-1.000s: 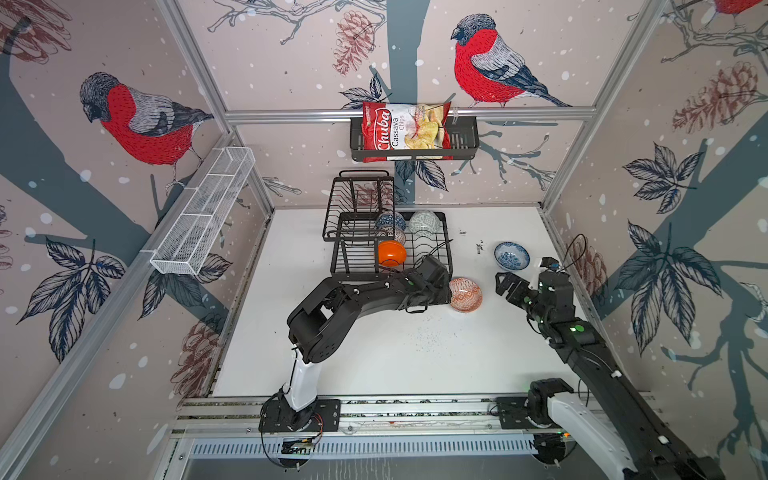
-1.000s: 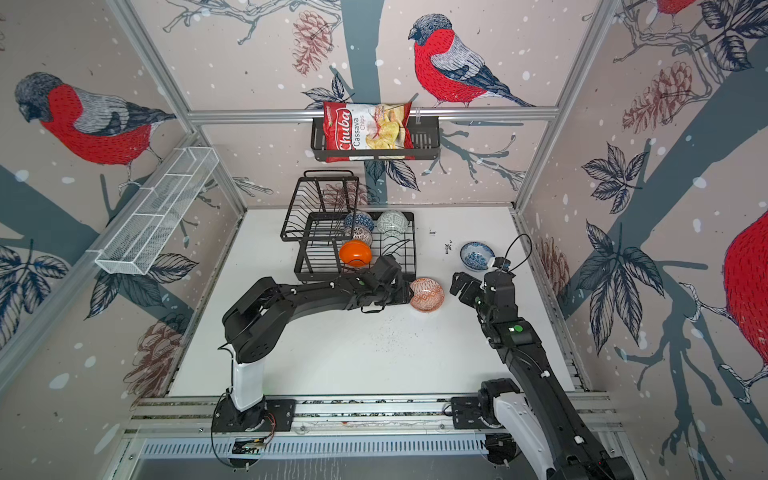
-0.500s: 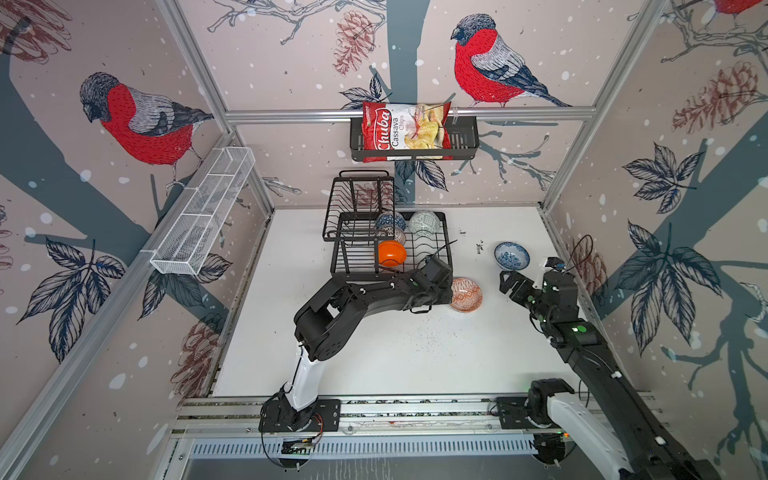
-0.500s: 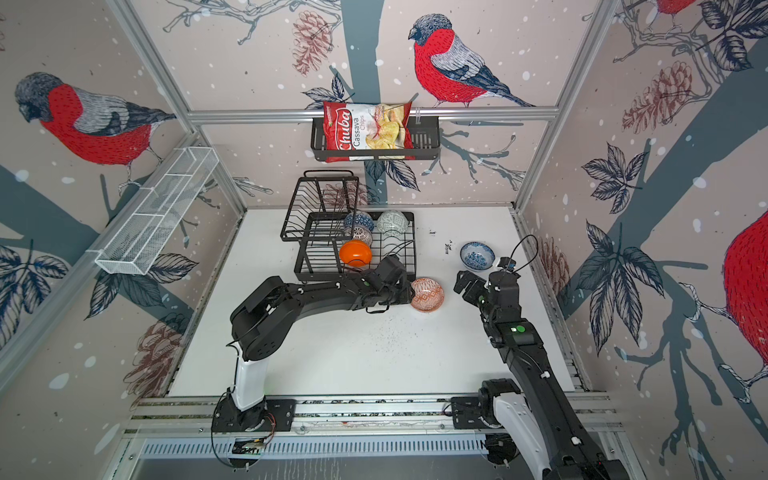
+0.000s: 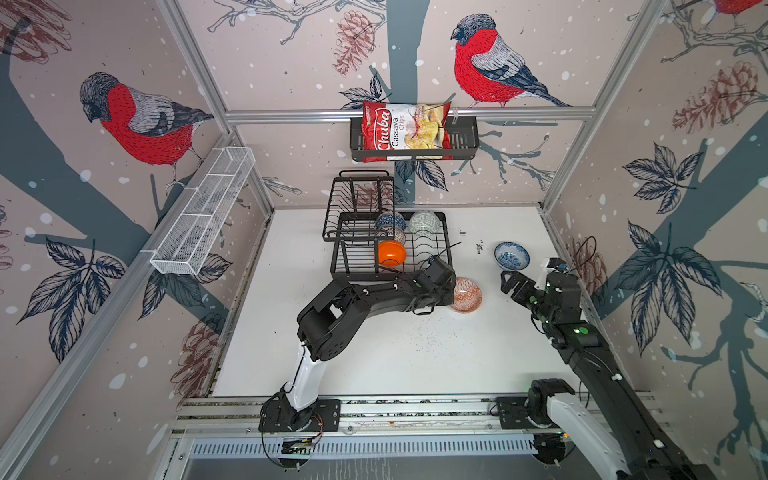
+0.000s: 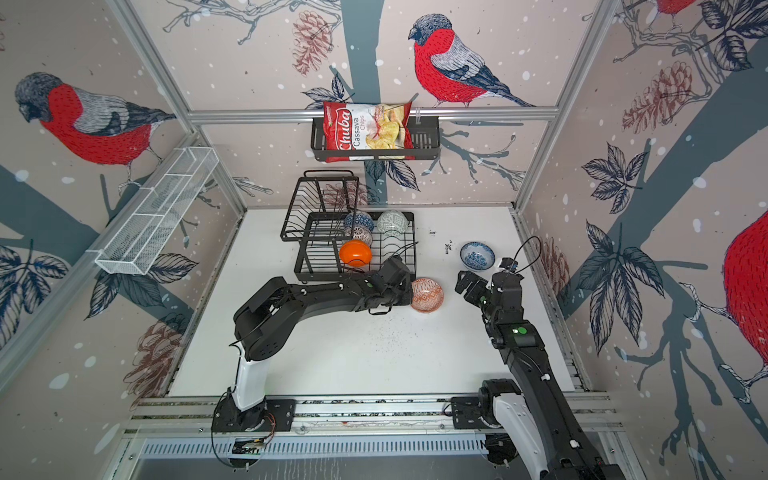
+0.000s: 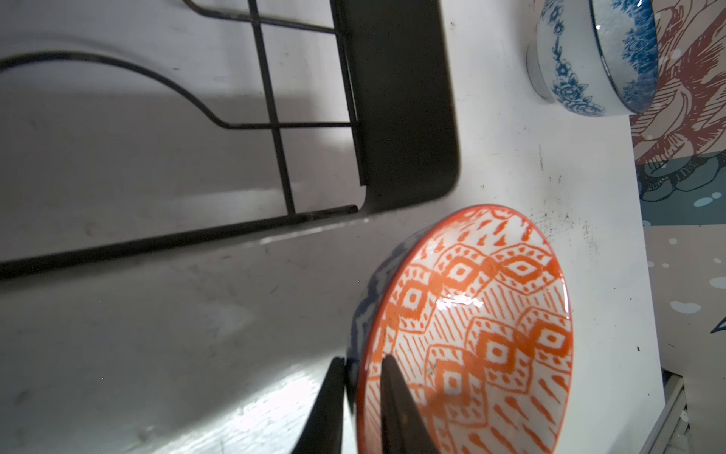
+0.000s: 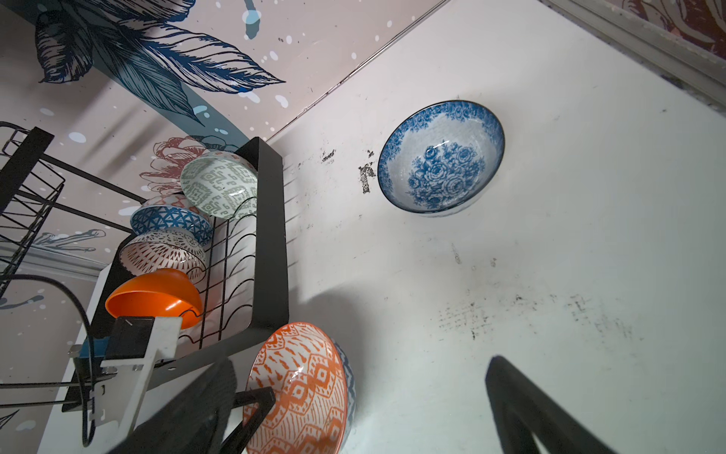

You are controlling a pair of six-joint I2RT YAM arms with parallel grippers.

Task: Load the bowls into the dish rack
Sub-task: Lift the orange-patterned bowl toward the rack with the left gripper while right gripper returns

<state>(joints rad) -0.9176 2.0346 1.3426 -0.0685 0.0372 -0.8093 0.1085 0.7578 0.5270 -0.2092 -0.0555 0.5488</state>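
The orange-white patterned bowl (image 5: 467, 295) (image 6: 428, 294) sits on the white table just off the dish rack's (image 5: 449, 245) near right corner. My left gripper (image 5: 451, 293) (image 7: 361, 377) is shut on the bowl's rim (image 7: 491, 314), with one finger inside and one outside. The blue-white floral bowl (image 5: 512, 255) (image 8: 440, 157) stands alone to the right. My right gripper (image 5: 509, 282) (image 8: 365, 412) hovers open just in front of it, holding nothing. In the rack stand the orange bowl (image 5: 391, 253), the grey-green one (image 5: 424, 222), the dark blue one (image 5: 388, 220) and the black-white one (image 5: 397, 236).
The rack's raised upper shelf (image 5: 359, 203) sits at its back left. A black basket with a chips bag (image 5: 415, 137) hangs on the back wall. A long white mesh basket (image 5: 203, 212) hangs on the left wall. The right wall is close behind the right arm.
My left gripper's jaws have closed onto the orange-white bowl's rim. The right arm has shifted slightly to the right, its gripper still open.
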